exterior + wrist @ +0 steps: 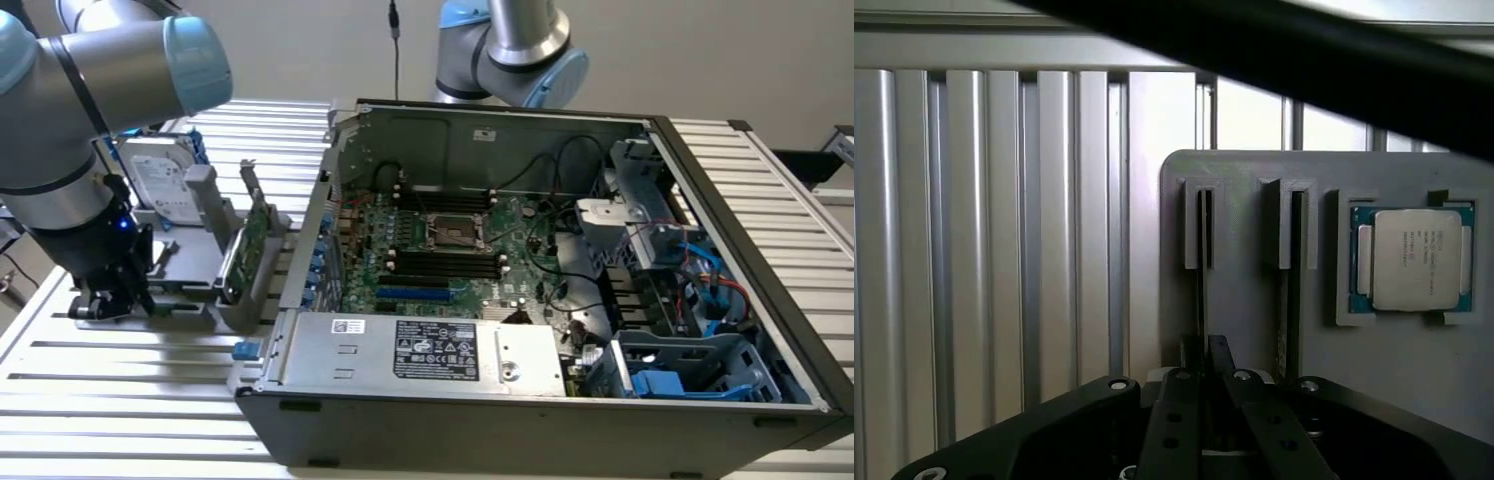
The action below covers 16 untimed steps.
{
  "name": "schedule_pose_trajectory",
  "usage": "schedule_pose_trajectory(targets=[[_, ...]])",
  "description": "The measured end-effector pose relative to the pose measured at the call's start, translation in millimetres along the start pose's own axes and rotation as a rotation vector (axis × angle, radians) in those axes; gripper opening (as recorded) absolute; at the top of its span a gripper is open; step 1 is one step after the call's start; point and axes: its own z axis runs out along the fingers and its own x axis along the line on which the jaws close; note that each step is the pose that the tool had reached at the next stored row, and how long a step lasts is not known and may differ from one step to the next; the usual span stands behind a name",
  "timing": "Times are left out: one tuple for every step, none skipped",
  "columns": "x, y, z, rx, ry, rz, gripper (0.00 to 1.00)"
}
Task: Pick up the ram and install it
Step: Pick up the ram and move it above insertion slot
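The ram (1202, 260) stands on its thin edge in a slot of the grey holder (1244, 320), seen end-on as a narrow dark strip. My gripper (1211, 388) is down over its near end, black fingers (1179, 410) drawn together on it. A second thin stick (1291, 300) stands in the neighbouring slot. In the exterior view my gripper (114, 295) is low over the grey holder (180, 300) at that view's left, outside the open computer case (534, 260). The black memory slots (441, 265) lie on the motherboard.
A processor chip (1416, 258) sits in a pocket of the holder. A wider green card (240, 245) and a silver hard drive (160, 180) stand upright beside my arm. A second robot arm (514, 50) rises behind the case. The table (134, 380) is ribbed metal.
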Motion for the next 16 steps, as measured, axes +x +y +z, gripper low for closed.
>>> schedule_pose_trajectory(targets=[[0.0, 0.0, -0.6, -0.0001, 0.0001, 0.0, 0.14], [0.0, 0.0, -1.2, -0.0003, 0.0002, 0.0, 0.14], [-0.1, 0.1, -1.8, -0.0003, 0.0001, 0.0, 0.14], [-0.1, 0.1, -2.6, -0.0006, 0.0002, 0.0, 0.14], [-0.1, 0.1, -3.5, -0.0007, 0.0002, 0.0, 0.14], [-0.1, 0.2, -4.6, -0.0008, 0.0003, 0.001, 0.14], [-0.2, 0.2, -5.8, -0.0009, 0.0002, 0.001, 0.14], [-0.2, 0.2, -7.3, -0.0009, 0.0002, 0.001, 0.14], [-0.2, 0.3, -8.9, -0.001, 0.0002, 0.001, 0.14], [-0.3, 0.3, -10.7, -0.0012, 0.0001, 0.001, 0.14], [-0.4, 0.4, -12.6, -0.0013, 0.0001, 0.001, 0.14], [-0.4, 0.4, -14.7, -0.0015, 0.0002, 0.001, 0.14], [-0.5, 0.5, -17.3, -0.0016, 0.0002, 0.001, 0.14], [-0.6, 0.6, -20.2, -0.0018, 0.0001, 0.001, 0.14], [-0.7, 0.6, -23.4, -0.0019, 0.0, 0.001, 0.14], [-0.9, 0.8, -27.3, -0.0021, 0.0001, 0.001, 0.14]])
